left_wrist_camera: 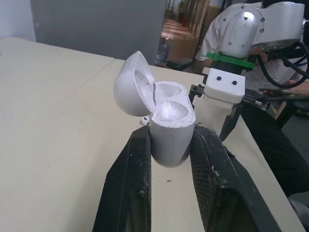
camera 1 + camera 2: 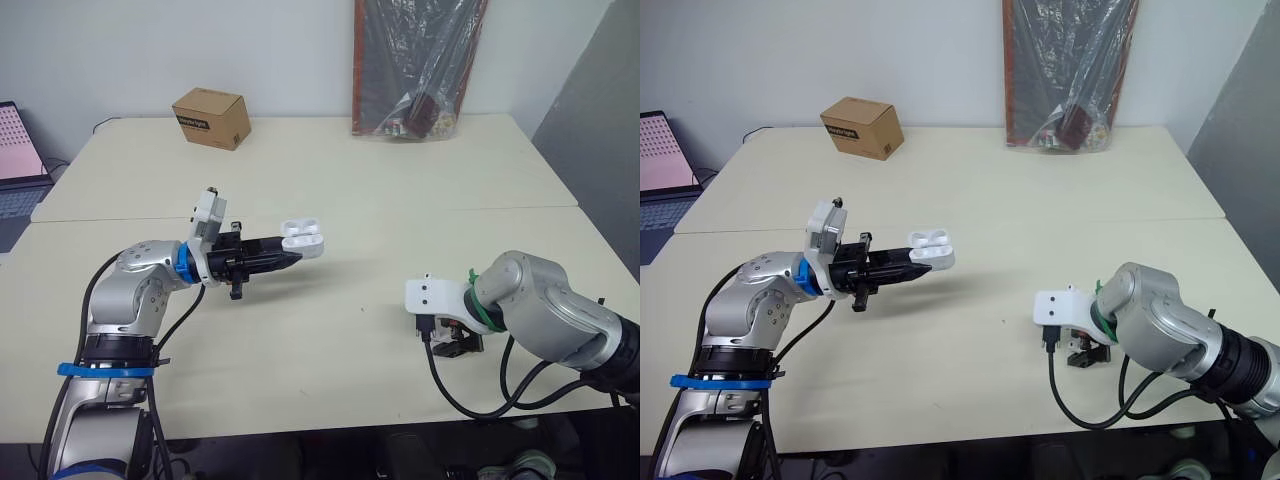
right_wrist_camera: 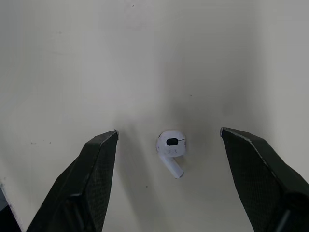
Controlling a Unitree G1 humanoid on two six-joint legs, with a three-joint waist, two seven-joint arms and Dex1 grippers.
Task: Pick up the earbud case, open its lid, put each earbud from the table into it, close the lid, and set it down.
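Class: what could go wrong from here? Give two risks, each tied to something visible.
1. The earbud lies flat between the right gripper's open fingers; closing may squirt it away.
2. The left gripper pinches only the open earbud case's lower part, above the table; pushing an earbud in might tilt it.

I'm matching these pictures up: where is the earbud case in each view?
Left eye view: case left of centre, in the left jaws.
Right eye view: case left of centre too.
Left wrist view: case at centre, lid open, between the jaws.
Right wrist view: an earbud on the table between the open right jaws.
Shared landmark: the right wrist's white block, behind the case in the left wrist view.
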